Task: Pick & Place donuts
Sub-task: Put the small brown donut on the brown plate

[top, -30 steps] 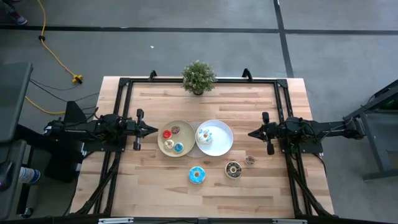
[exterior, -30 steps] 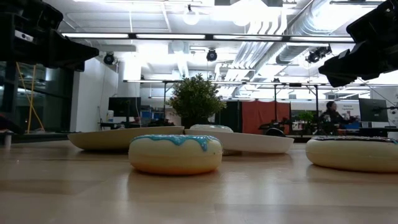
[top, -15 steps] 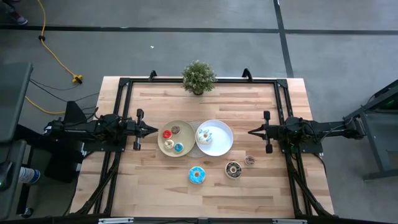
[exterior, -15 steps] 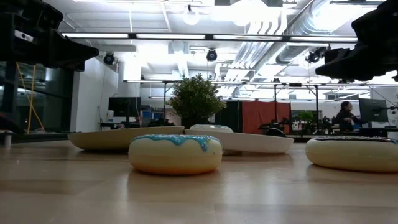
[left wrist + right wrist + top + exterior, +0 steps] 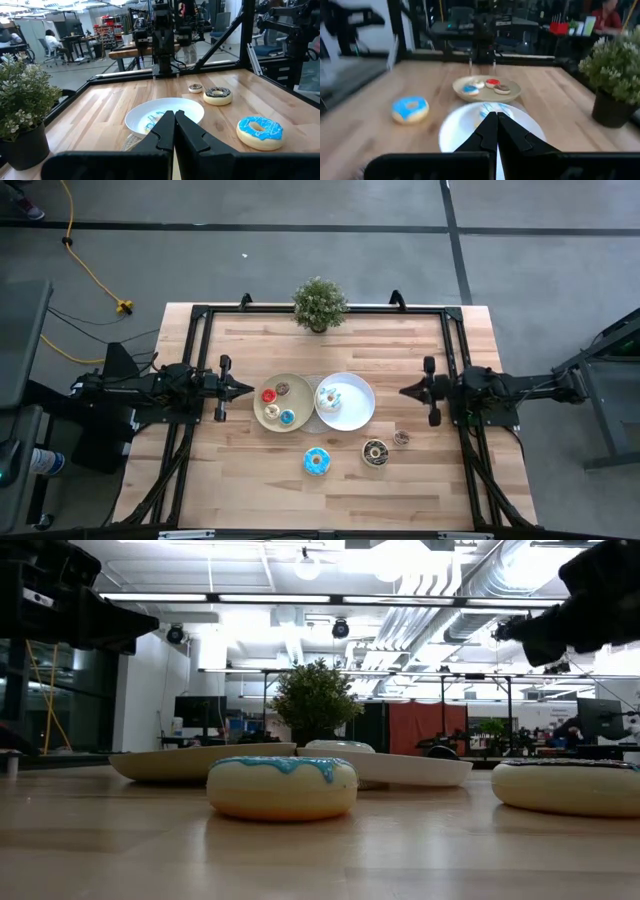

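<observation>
Since a second before, only your right gripper drew back slightly; both grippers were closed, empty. Blue donut looked light, stiff — take it across the ring.

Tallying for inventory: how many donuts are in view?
8: small red-iced, brown-iced, tan and blue-iced donuts on the beige plate; one blue-drizzled donut on the white plate; large blue-iced and dark-iced donuts and a small brown-iced one on the table.
</observation>
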Motion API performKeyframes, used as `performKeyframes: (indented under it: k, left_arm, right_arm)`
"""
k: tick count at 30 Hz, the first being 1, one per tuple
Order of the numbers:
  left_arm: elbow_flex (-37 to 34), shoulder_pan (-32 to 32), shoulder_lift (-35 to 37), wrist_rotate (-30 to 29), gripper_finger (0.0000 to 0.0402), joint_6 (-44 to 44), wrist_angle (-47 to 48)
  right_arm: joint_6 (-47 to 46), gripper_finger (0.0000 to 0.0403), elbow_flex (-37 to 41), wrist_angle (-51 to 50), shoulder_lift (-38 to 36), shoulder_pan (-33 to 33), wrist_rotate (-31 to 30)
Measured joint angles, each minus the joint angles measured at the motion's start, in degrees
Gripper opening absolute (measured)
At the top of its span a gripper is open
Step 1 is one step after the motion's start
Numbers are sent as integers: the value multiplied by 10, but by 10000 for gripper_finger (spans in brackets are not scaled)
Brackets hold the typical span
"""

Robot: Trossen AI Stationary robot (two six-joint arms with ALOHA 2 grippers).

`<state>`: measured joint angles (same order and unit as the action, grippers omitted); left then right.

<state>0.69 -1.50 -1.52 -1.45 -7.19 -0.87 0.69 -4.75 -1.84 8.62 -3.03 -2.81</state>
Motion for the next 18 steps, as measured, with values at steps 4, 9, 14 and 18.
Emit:
performKeyframes:
  k: [4, 9, 14, 18]
  left_arm:
    - [0, 0, 0, 0, 0, 0, 0]
    - [0, 0, 0, 0, 0, 0, 0]
    - [0, 0, 0, 0, 0, 0, 0]
    - [0, 0, 0, -1, 0, 0, 0]
  right_arm:
    - [-54, 0, -37, -14, 24, 0, 0]
    - [-144, 0, -101, -47, 81, 1, 0]
    - [-259, 0, -194, -155, 144, 16, 1]
    - [-316, 1, -279, -296, 196, 28, 4]
